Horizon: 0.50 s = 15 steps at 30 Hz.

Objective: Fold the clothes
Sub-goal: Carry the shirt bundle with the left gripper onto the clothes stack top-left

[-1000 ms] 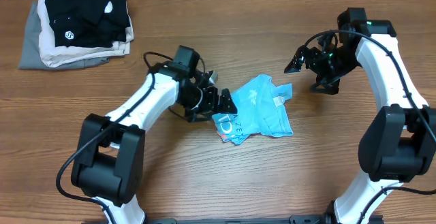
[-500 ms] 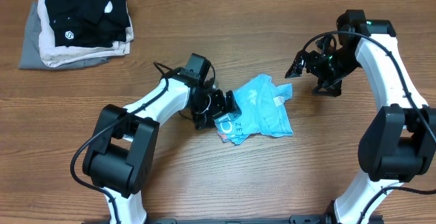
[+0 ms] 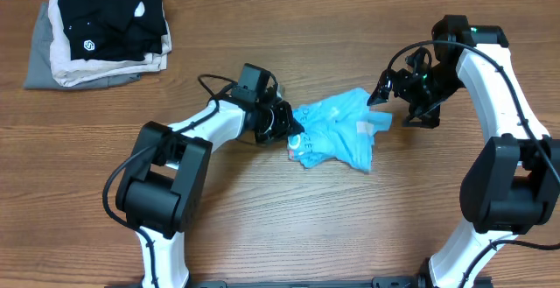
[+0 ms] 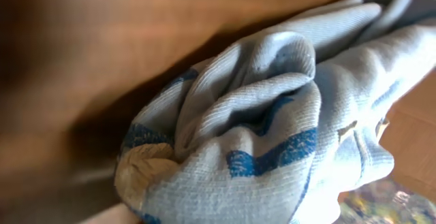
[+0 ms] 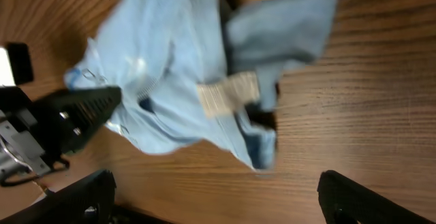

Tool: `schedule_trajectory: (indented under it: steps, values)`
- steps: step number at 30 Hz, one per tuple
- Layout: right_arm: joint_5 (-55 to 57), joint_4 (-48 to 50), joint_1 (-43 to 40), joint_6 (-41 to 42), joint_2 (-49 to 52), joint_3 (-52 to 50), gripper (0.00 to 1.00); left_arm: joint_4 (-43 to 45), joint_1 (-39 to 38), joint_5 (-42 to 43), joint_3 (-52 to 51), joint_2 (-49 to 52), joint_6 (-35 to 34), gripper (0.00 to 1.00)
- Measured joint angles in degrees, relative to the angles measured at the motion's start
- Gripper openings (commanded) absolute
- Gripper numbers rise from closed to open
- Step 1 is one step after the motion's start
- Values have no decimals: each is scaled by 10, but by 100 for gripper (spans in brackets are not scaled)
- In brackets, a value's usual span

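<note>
The left gripper (image 3: 291, 133) pinches a bunched edge of the crumpled T-shirt (image 3: 341, 132), likely to pull it flat, while the right gripper (image 3: 385, 91) hovers spread wide beside it.

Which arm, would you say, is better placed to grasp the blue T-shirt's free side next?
Probably right: the right pincer hangs open by the T-shirt at its tag-side edge; the left pincer is shut on the opposite end.

Left tool (image 3: 293, 130) has closed on the T-shirt (image 3: 339, 135), which shifted rightward
</note>
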Motion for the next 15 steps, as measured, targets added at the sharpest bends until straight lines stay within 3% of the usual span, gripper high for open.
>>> schedule_trajectory:
  steps: [8,15]
  values:
    - [4,-27,0,-5,0,0,98,2,106,-33,39,12,83,4]
    - [4,-33,0,-6,0,0,98,-141,219,-93,205,29,218,4]
